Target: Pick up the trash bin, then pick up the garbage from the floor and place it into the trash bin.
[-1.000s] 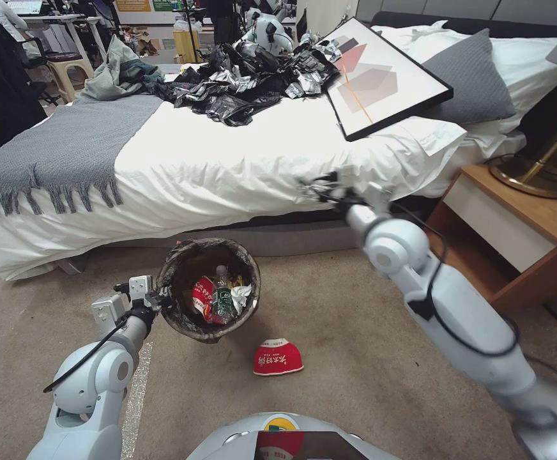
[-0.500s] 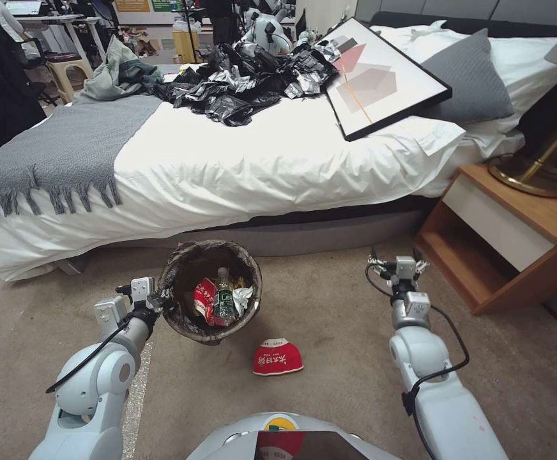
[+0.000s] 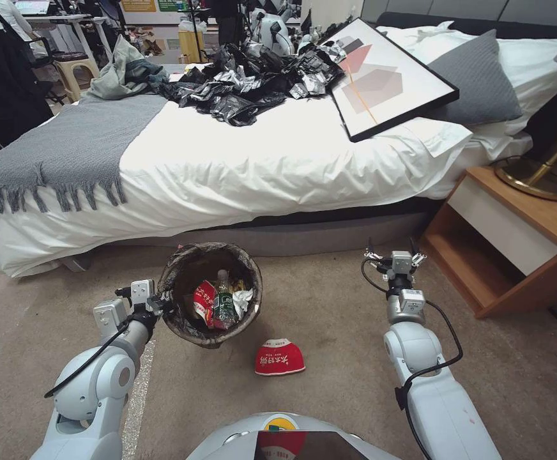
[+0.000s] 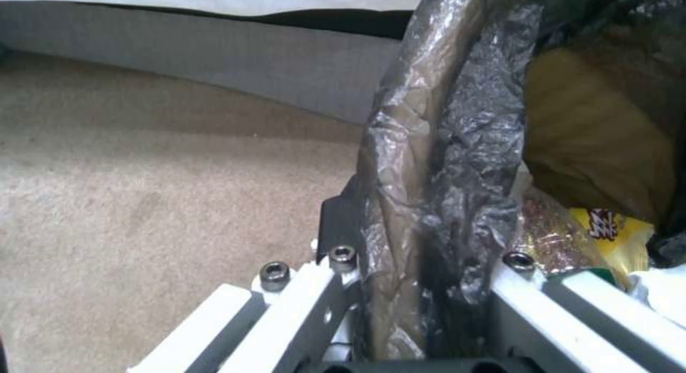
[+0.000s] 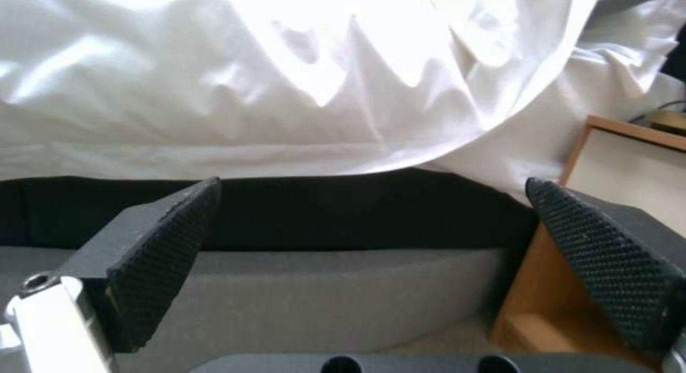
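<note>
Our left tool (image 3: 157, 304) clamps the trash bin (image 3: 209, 292) rim, while the red snack bag (image 3: 280, 358) lies lower-centre, down-left of our open right tool (image 3: 393, 259).

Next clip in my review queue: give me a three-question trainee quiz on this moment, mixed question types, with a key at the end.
1. True or false: the left gripper is clamped on the rim of the trash bin.
2. Multiple choice: where is the red snack bag that is outside the bin? A) on the bed B) on the carpet near the bin C) on the nightstand
3. Fill in: the right gripper is open and holds ____.

Key
1. True: in the left wrist view its fingers pinch the bag-lined rim.
2. B: it lies on the carpet just in front of the bin.
3. Nothing: in the right wrist view the pads stand wide apart, facing the bed.
</note>
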